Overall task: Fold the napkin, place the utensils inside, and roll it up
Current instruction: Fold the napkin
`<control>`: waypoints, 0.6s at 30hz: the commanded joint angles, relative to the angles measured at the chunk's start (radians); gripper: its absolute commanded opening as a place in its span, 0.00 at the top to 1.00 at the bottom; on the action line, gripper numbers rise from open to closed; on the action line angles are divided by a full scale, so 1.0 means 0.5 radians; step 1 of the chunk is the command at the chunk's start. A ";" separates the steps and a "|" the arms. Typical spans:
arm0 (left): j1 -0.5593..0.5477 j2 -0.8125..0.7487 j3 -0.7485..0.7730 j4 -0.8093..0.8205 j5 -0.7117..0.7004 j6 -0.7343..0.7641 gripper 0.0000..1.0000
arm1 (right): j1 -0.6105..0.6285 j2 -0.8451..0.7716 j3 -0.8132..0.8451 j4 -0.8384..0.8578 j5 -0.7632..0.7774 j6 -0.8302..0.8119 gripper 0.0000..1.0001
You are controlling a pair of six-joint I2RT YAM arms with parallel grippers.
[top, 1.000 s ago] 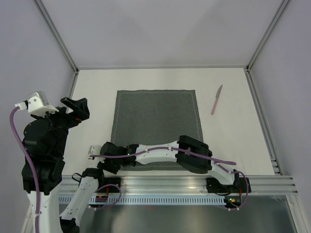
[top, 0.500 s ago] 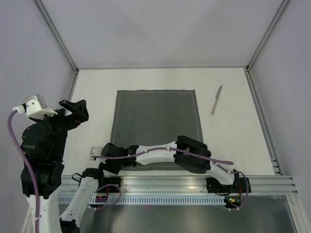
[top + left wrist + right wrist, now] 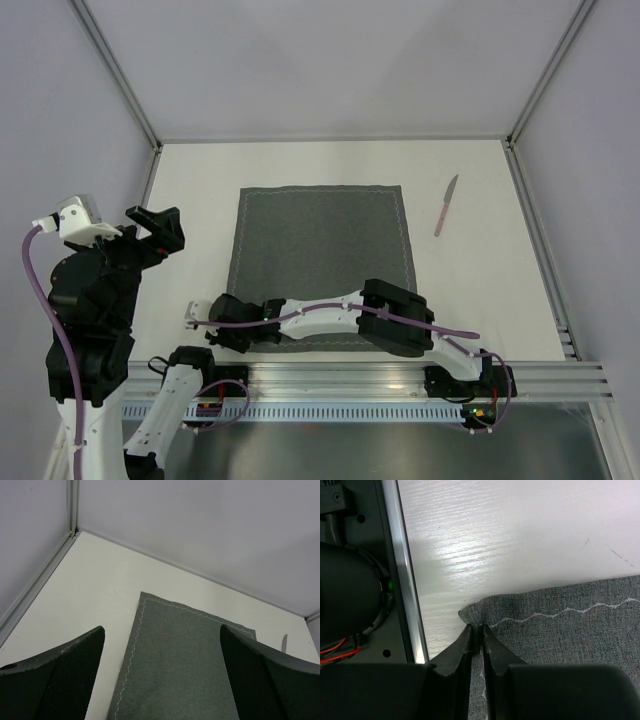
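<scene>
The napkin lies flat and unfolded in the middle of the table, its stitched hem showing all round, so the first fold looks not yet made. The right arm reaches low across the near edge to the cloth's 7 o'clock corner. There the right gripper has its jaws drawn almost together on the hem just inside the corner tip, a thin strip of fabric caught between them. In the wrist view the corner looks slightly puckered beside the fingertips, which suggests a pinch on the cloth rather than on bare table. A hold at the corner makes sense for this step: lifted from there, the near edge can be carried over toward 12 o'clock to double the cloth. The left gripper hangs raised off the napkin's 9 o'clock side, jaws spread wide with nothing in them. It looks out across the napkin toward the far wall, apparently parked clear so as not to block the fold. The knife rests on the table at about 2 o'clock from the cloth, apart from its right edge, tip pointing roughly to 12 o'clock and out of the way until the cloth is folded. The pinch is narrow and near the tip, so the corner might slip free once lifted.
</scene>
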 commanded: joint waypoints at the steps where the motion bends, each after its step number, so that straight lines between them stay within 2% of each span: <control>1: -0.005 -0.011 -0.015 -0.014 -0.035 0.067 0.00 | -0.013 0.027 -0.039 -0.044 -0.031 0.013 0.82; 5: -0.005 -0.008 -0.018 -0.017 -0.044 0.067 0.00 | -0.032 -0.013 -0.033 -0.053 -0.058 0.028 0.85; 18: -0.005 -0.008 -0.021 -0.014 -0.044 0.067 0.00 | -0.075 -0.169 0.010 -0.100 -0.058 0.025 0.85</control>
